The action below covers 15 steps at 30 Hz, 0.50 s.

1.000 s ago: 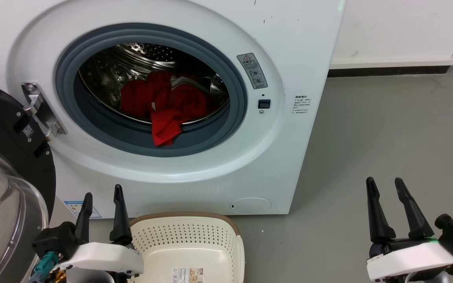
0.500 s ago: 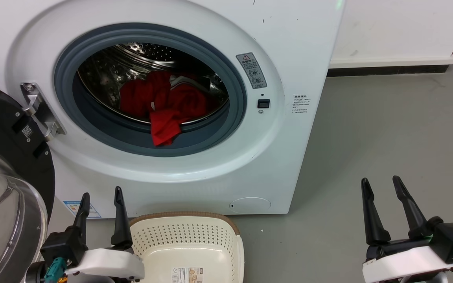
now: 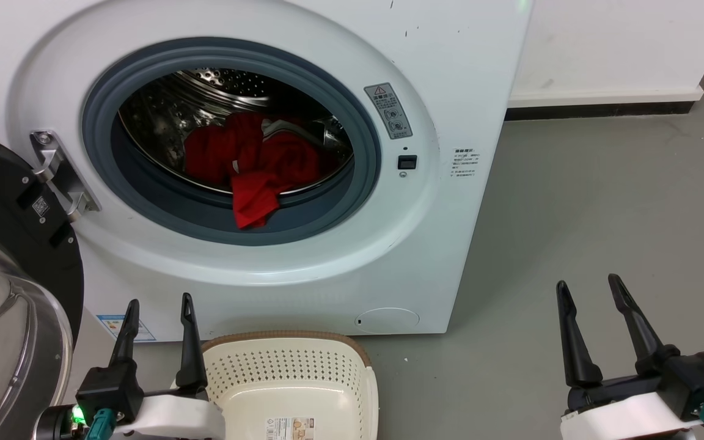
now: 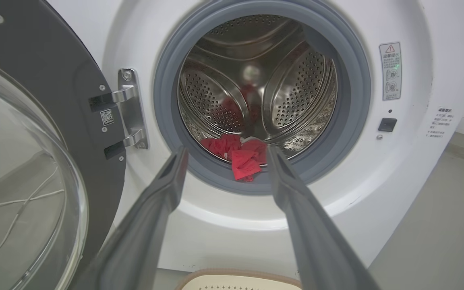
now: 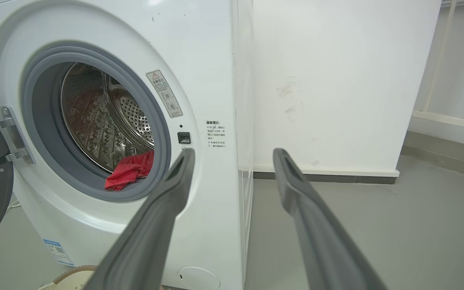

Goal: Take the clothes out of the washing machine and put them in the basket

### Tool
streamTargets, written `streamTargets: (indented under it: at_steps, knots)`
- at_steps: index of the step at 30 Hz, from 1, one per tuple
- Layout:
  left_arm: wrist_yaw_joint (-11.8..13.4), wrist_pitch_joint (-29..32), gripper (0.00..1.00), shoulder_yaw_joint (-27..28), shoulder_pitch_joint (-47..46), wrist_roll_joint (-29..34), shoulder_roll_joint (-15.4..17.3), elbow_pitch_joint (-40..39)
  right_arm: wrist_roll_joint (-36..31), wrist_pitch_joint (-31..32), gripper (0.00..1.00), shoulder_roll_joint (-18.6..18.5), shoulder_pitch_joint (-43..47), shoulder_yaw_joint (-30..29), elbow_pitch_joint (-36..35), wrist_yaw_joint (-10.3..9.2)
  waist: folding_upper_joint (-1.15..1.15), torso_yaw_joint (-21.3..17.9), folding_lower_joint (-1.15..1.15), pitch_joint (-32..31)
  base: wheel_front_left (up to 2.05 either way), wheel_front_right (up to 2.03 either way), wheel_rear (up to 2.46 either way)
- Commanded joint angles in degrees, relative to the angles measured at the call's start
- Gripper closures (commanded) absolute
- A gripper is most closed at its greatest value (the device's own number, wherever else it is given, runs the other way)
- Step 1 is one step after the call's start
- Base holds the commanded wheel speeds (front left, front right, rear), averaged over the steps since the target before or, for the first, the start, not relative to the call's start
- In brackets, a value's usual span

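Red clothes (image 3: pixel 248 171) lie inside the washing machine (image 3: pixel 437 244), upper centre. Left fingers (image 3: pixel 189 342), lower left beside the basket (image 3: pixel 291 366), and right fingers (image 3: pixel 572 342), lower right, are spread, empty

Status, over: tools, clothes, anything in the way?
Left tool open, empty, beside basket. Right tool open, empty. Clothes in drum, one piece draped over seal. Door open at left, nothing blocking.

Red clothes (image 3: pixel 248 165), white washing machine (image 3: pixel 450 61), cream basket (image 3: pixel 291 373).

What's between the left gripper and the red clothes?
In the left wrist view, only open air and the grey door seal separate the left gripper from the clothes.
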Motion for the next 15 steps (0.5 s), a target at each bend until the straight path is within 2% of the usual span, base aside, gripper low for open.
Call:
streamTargets:
  at_steps: [1, 15]
  knots:
    - [-0.3, -0.64, 0.0, 0.16, 0.55, 1.49, -0.1, -0.42, -1.39, -0.43, 0.0, -0.07, 0.57, 0.09, -0.65, -0.02, 0.0, -0.04, 0.0, -0.01, 0.0, 0.0, 0.0]
    - [-0.5, -2.03, 0.0, 0.65, 1.54, 7.86, -0.74, -0.56, -6.33, -1.89, 0.0, -0.05, 1.53, 0.38, -1.48, -0.02, 0.0, -0.26, 0.0, 0.12, 0.0, 0.0, 0.0]
